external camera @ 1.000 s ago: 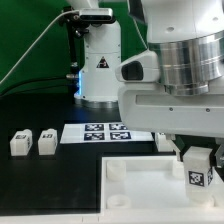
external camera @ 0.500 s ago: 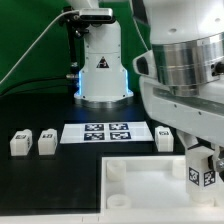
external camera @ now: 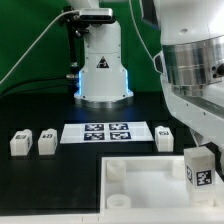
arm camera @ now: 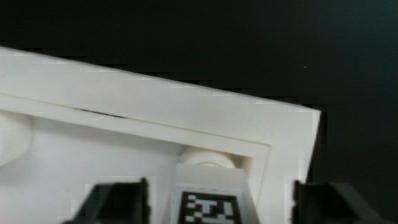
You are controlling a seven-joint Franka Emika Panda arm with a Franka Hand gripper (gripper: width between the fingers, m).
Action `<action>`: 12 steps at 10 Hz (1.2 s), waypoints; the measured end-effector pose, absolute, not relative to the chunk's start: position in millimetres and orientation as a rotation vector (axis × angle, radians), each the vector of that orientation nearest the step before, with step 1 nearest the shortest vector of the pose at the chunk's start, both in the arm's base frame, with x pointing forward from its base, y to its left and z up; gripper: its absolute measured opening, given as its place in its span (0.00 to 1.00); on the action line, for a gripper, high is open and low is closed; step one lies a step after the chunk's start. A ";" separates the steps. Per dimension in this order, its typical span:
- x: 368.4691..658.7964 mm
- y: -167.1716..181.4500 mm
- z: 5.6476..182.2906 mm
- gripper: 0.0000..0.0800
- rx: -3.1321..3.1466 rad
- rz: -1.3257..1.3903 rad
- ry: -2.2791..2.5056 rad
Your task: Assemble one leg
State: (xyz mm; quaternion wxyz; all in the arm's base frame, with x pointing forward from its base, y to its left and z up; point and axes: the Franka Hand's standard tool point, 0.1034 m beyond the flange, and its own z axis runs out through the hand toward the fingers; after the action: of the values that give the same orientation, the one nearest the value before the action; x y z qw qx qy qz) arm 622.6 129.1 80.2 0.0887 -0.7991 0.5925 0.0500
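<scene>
A white leg [external camera: 198,170] with a black-and-white tag on its face stands upright at the near corner of the white tray [external camera: 150,185], on the exterior view's right. In the wrist view the leg [arm camera: 214,198] sits between my gripper's [arm camera: 222,205] two dark fingers [arm camera: 121,205], with a gap on each side. The gripper is open and holds nothing. A round corner socket [arm camera: 206,158] shows just beyond the leg. In the exterior view the arm's big wrist body [external camera: 195,70] hangs above the leg and the fingers are hard to make out.
Two loose legs [external camera: 20,143] [external camera: 46,142] lie on the black table at the exterior view's left, and another [external camera: 165,138] lies behind the tray. The marker board [external camera: 107,132] lies between them. The arm's base [external camera: 103,70] stands at the back.
The arm has moved toward the exterior view's right. The dark fingers no longer flank the leg in the exterior view. The leg stays standing in the tray's corner.
</scene>
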 end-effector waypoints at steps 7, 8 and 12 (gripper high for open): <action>624.9 117.2 78.1 0.81 -2.849 0.005 0.739; 624.3 115.6 78.1 0.81 -2.943 -0.017 0.474; 625.6 116.7 79.2 0.81 -3.048 -0.062 0.053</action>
State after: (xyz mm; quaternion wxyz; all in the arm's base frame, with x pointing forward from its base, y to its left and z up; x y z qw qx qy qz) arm 625.6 116.7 79.2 0.0462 -0.9986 0.0173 -0.0205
